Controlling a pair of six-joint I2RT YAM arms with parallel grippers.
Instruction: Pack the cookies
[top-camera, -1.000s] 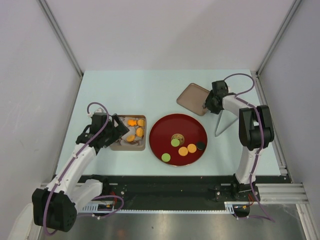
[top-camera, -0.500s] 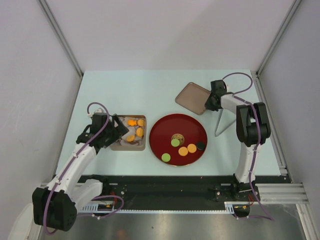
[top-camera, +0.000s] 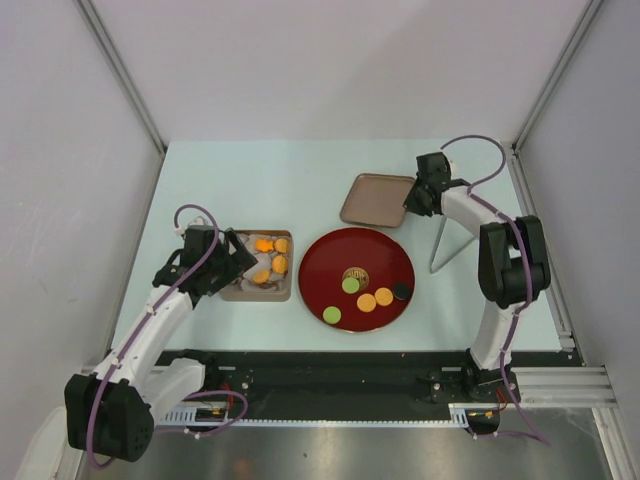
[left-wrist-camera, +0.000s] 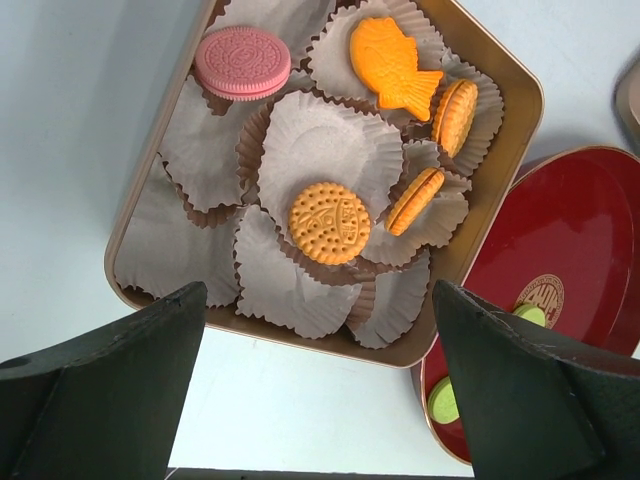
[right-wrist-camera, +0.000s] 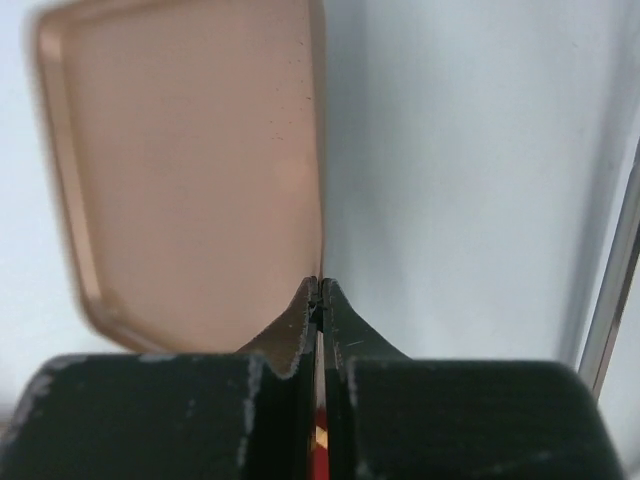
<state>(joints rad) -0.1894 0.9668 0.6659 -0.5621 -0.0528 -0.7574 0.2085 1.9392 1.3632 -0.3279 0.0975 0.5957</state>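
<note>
Several cookies lie on the dark-red plate (top-camera: 320, 258): two green (top-camera: 350, 285), two orange (top-camera: 367, 301), one black (top-camera: 401, 291). More sit in paper cups in the gold tin (left-wrist-camera: 520, 92): a pink one (left-wrist-camera: 242, 62), an orange fish (left-wrist-camera: 392, 62) and three round orange ones (left-wrist-camera: 329, 222). My left gripper (left-wrist-camera: 318, 292) hovers open over the tin's near edge (top-camera: 258, 293). My right gripper (right-wrist-camera: 318, 285) is shut on the right rim of the brown lid (right-wrist-camera: 200, 170), which lies behind the plate (top-camera: 372, 200).
A thin metal rod stand (top-camera: 445, 245) leans on the table right of the plate, close to the right arm; it also shows as a rod (right-wrist-camera: 612, 290) at the right wrist view's edge. Grey walls enclose the table on three sides.
My right gripper has closed on the lid's rim, and the lid has swung round and shifted back-left with it. The left arm and the cookies have not moved.
</note>
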